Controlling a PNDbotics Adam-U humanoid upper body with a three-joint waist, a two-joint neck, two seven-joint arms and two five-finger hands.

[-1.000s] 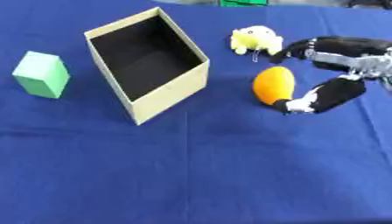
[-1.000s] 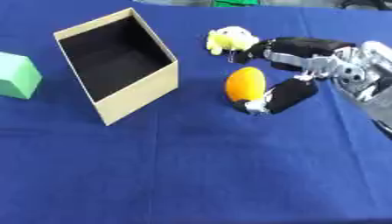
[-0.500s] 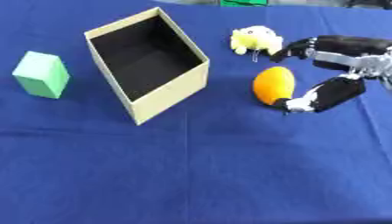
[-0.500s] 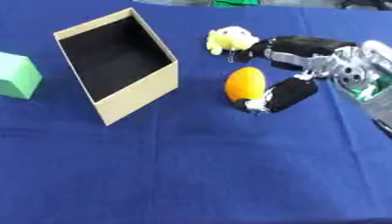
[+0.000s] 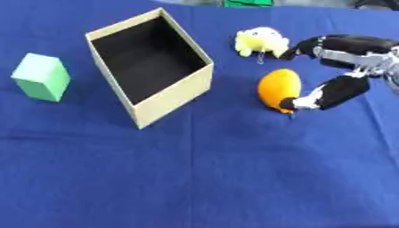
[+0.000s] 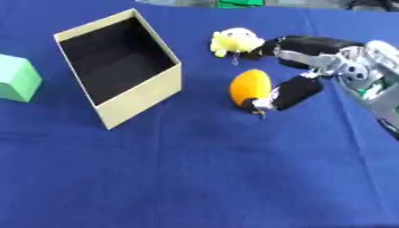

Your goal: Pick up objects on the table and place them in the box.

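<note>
Orange, egg-shaped object is seen upright on the blue-covered counter, just right of the open box and in front of a small yellow plush toy. It is bracketed by the right hand, which comes in from the right edge: the thumb is laid against the object's lower right side, tip touching near its base, while the fingers are stretched out behind it, toward the plush, apart from the orange surface. So the hand is spread around the object, not yet closed on it; nothing is pinched.

Box is tan cardboard w/ a dark inside, open top, nothing visible in it, set askew on the counter. A green block is left well apart on the far left side, beyond the box. Left hand is not shown in either view.

Step in hand, as judged: grasp approach on the orange object, 1st item of three; task is at its start, since all objects are on the counter and none in the box.

Next move calls for the fingers to be brought down onto the object's far side so it is caught against the thumb, w/o the plush being snagged. Then a lift and a short carry left over the box rim is needed. A rounded shape may roll or slip if it is squeezed off-centre.
</note>
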